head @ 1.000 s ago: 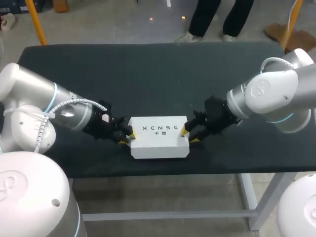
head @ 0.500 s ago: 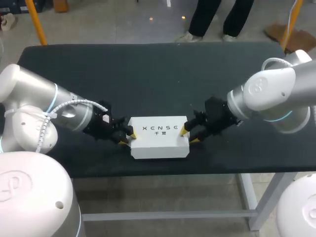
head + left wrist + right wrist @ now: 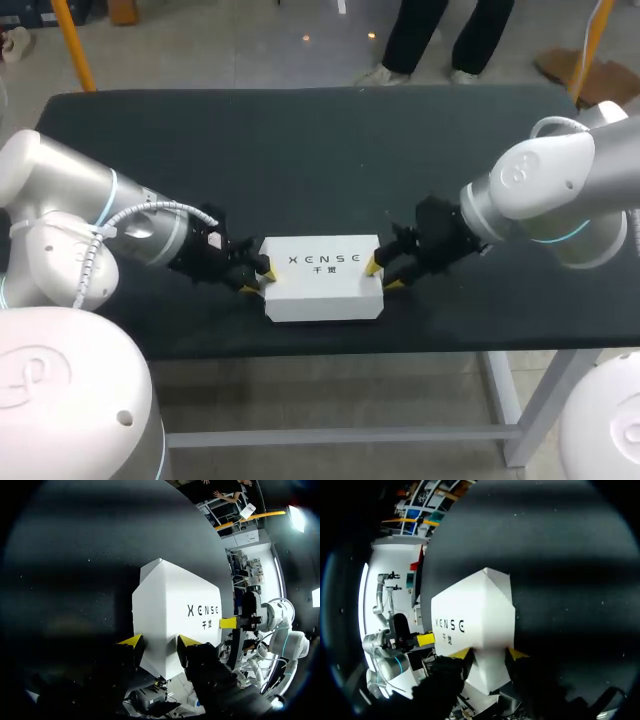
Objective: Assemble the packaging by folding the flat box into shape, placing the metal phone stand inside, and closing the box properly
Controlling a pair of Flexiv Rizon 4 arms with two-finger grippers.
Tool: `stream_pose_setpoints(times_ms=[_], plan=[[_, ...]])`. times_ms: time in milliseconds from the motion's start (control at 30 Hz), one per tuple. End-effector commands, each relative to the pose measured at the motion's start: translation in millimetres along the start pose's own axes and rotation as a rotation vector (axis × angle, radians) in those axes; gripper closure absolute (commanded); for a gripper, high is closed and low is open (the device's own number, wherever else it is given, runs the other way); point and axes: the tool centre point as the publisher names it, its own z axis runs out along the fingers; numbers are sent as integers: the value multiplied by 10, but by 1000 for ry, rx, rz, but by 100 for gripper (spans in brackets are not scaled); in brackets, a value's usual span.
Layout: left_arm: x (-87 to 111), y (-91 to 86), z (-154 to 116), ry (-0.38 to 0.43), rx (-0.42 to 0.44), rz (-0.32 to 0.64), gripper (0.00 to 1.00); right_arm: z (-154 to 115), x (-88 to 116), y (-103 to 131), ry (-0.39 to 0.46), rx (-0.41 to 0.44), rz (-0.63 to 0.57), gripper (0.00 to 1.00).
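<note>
A closed white box (image 3: 322, 278) with print on its lid lies flat near the front edge of the dark table (image 3: 300, 150). My left gripper (image 3: 256, 277) is at the box's left end, with its yellow tips on both sides of the narrowed end. In the left wrist view the box (image 3: 175, 615) tapers in between the left gripper (image 3: 160, 641), touching both fingers. My right gripper (image 3: 382, 274) clasps the opposite end the same way. The right wrist view shows the box (image 3: 475, 615) end pinched in the right gripper (image 3: 490, 653). No metal phone stand is in view.
The dark table top stretches bare behind and to both sides of the box. Its front edge (image 3: 330, 345) runs close below the box. Both arms lie low over the table, coming in from the sides.
The box and both grippers stay where they were. Only the upper parts of both arms have shifted slightly.
</note>
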Motion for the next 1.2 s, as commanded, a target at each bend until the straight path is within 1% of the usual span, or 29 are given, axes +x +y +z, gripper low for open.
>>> stream_pose_setpoints(times_ms=[33,267,333,500,700,767,800,867,933,1033,1200], plan=[[4,11,44,-2,0,0,53,31,-2,3,6,3,-1,51],[4,11,44,-2,0,0,53,31,-2,3,6,3,-1,51],[4,11,44,-2,0,0,53,31,-2,3,6,3,-1,53],[4,11,44,-2,0,0,60,31,-2,3,6,3,-1,55],[11,5,36,-2,-9,11,55,46,11,31,0,8,-2,50],[8,-1,38,-3,-16,12,55,48,11,32,1,11,-2,45],[7,-4,43,-1,-26,17,54,49,12,33,2,12,-2,44],[6,-7,45,1,-36,24,53,52,14,35,6,19,-7,45],[-1,-12,47,21,-70,50,53,56,19,34,7,21,-9,46],[-5,-14,46,34,-100,72,53,55,24,29,14,32,-17,46],[-2,-19,59,36,-111,79,53,42,28,22,30,59,-32,50]])
